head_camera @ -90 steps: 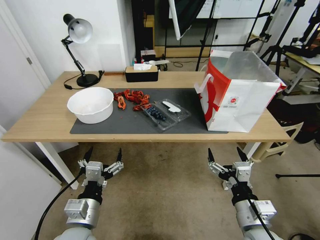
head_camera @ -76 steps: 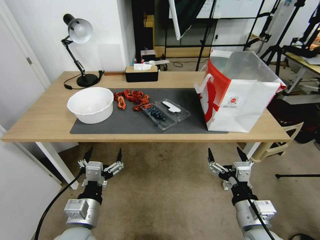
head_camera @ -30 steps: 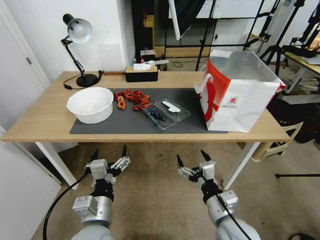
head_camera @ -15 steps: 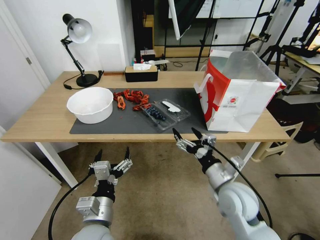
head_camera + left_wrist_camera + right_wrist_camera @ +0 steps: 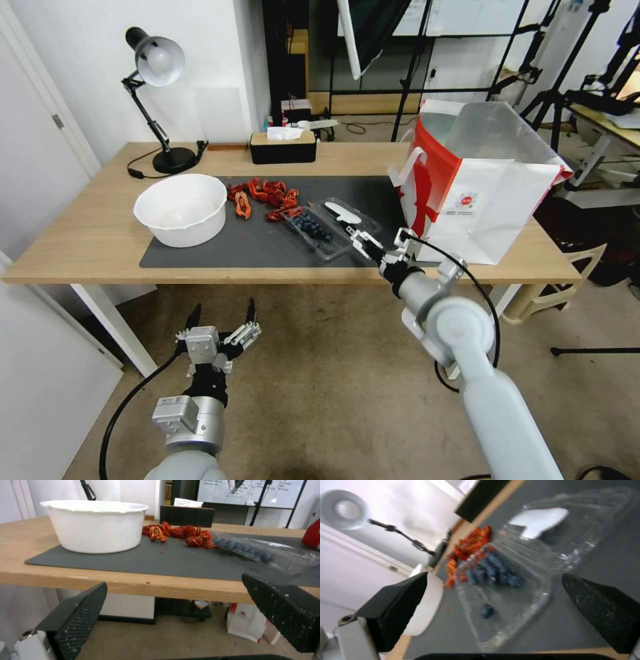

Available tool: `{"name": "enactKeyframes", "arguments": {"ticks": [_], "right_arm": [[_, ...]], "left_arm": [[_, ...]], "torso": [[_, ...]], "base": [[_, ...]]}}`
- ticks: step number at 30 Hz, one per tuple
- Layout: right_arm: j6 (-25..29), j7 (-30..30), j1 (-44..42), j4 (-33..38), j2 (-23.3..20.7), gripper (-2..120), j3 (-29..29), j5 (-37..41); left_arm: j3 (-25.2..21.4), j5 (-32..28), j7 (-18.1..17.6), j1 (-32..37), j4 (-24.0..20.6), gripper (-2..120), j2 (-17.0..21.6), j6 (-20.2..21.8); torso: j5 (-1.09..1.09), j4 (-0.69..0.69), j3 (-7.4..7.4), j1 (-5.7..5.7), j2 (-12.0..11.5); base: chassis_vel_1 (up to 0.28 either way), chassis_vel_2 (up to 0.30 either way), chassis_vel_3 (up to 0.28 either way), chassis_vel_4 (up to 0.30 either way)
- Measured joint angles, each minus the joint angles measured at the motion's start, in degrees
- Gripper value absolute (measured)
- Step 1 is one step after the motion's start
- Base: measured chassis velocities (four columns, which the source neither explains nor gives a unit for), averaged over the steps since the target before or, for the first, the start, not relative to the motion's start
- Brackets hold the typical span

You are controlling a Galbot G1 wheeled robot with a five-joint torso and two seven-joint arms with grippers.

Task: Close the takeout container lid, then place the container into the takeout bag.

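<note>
Right gripper [image 5: 369,241] spread wide, just near of the flat-open lid [image 5: 349,217] — lined up to flip it; left gripper [image 5: 222,319] spread wide, parked low

- The right gripper [image 5: 371,238] reaches forward and up on an extended arm, its fingers spread wide, the fingertips [image 5: 353,231] pointing away from the robot — the wrist cable loops beside it.
- The left gripper [image 5: 222,313] hangs low near the body — fingers apart and pointing forward, forearm in line.
</note>
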Motion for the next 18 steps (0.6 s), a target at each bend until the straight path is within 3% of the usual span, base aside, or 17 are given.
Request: {"name": "enactKeyframes", "arguments": {"ticks": [5, 18], "right_arm": [[-2.8, 5.17, 2.22, -2.14, 0.02, 100, -0.36, 3.07], [-4.09, 7.16, 5.44, -5.73, 1.58, 100, -1.8, 4.25]], "left_arm": [[-0.17, 0.08, -0.13, 0.02, 0.54, 100, -0.19, -0.39], [-0.34, 0.12, -0.21, 0.16, 0.81, 100, -0.36, -0.79]], "torso": [[0.0, 0.0, 0.0, 0.0, 0.0], [-0.01, 0.0, 0.0, 0.0, 0.0]], "base": [[0.0, 0.0, 0.0, 0.0], [0.0, 0.0, 0.0, 0.0]]}}
